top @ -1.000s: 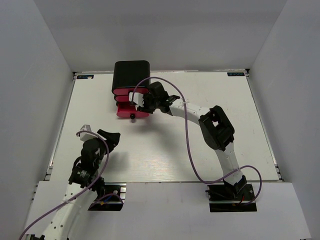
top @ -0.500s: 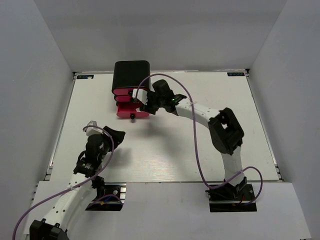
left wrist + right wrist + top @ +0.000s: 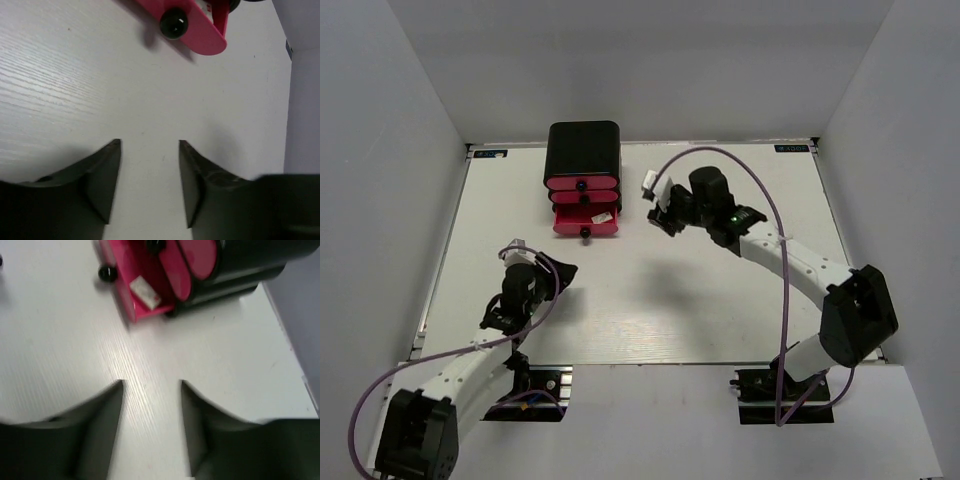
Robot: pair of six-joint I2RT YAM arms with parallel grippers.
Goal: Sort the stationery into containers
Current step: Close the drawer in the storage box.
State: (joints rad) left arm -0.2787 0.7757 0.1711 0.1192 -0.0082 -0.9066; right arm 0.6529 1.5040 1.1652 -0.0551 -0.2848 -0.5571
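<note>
Well, with the white block (image 3: 145, 294) lying in the pulled-out bottom drawer (image 3: 121, 295) and the left gripper (image 3: 149, 150) and right gripper (image 3: 151, 390) both spread empty, a careless shove could skid the black box (image 3: 583, 148) instead of shutting it

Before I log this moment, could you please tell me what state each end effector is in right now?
Left end effector: open, holding nothing.
Right end effector: open, holding nothing.
</note>
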